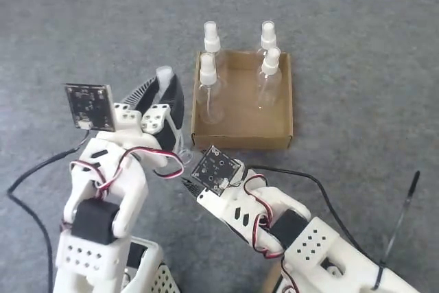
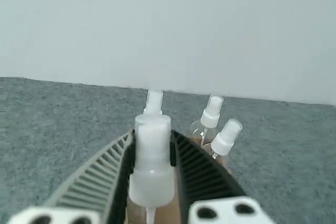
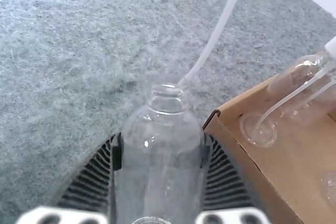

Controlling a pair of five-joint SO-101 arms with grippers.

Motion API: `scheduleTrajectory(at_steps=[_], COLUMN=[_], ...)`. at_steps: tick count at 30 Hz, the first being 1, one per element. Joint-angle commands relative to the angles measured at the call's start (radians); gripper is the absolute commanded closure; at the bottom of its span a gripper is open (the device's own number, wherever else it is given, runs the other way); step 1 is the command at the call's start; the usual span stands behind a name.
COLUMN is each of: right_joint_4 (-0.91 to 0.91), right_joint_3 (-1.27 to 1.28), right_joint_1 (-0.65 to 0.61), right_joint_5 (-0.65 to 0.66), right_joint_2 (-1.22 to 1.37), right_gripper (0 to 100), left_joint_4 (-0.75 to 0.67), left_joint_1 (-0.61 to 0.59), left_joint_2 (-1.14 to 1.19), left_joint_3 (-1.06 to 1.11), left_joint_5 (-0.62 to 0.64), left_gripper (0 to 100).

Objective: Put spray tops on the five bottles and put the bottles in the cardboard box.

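Left wrist view has the left gripper [image 2: 153, 136] with its ribbed black fingers [image 2: 197, 174] pressed shut against a white plastic spray top [image 2: 152, 174], a smooth cylinder held upright with a thin tube hanging below it. Right wrist view has the right gripper [image 3: 160, 142] closed round the shoulders of a clear, round open bottle [image 3: 157, 182]. The tube [image 3: 212, 48] curves down to the rim of this bottle's bare neck; I cannot tell whether its tip is inside. The corner of the shallow brown cardboard box [image 3: 220, 121] lies just beside the bottle. From the high view, a capped bottle [image 1: 209, 90] and a second capped bottle [image 1: 268, 77] stand upright inside the box [image 1: 241, 138], while a third capped bottle [image 1: 212, 42] and a fourth capped bottle [image 1: 267, 38] stand at its far wall. Grey, felt-like worktop [image 1: 363, 53] stretches on either side of the box.
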Motion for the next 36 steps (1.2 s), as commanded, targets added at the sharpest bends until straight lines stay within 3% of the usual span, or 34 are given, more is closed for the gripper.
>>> scheduleTrajectory(at_steps=[1,5,14,21,28,33,36], right_joint_4=[-0.008,-0.008,-0.008,-0.008,-0.008,-0.008,-0.008], right_joint_3=[-0.008,-0.008,-0.008,-0.008,-0.008,-0.008,-0.006], right_joint_1=[-0.002,-0.002,-0.002,-0.002,-0.002,-0.001,-0.001], right_joint_5=[-0.009,-0.009,-0.011,-0.009,-0.009,-0.009,-0.009], right_joint_2=[-0.038,-0.038,-0.038,-0.038,-0.038,-0.038,-0.038], right_gripper=[99.3,99.3,99.3,99.3,99.3,99.3,99.3], left_joint_4=[0.000,-0.003,-0.049,-0.075,-0.069,-0.011,0.044], left_joint_1=[-0.044,-0.107,-0.110,-0.021,-0.029,-0.029,-0.026], left_joint_2=[-0.021,-0.015,-0.012,-0.011,-0.020,-0.021,-0.021], left_joint_3=[-0.139,-0.208,-0.134,-0.071,0.013,0.008,-0.030], left_joint_5=[-0.011,-0.008,0.051,0.061,0.058,0.055,-0.014], left_gripper=[99,99,99,99,99,99,99])
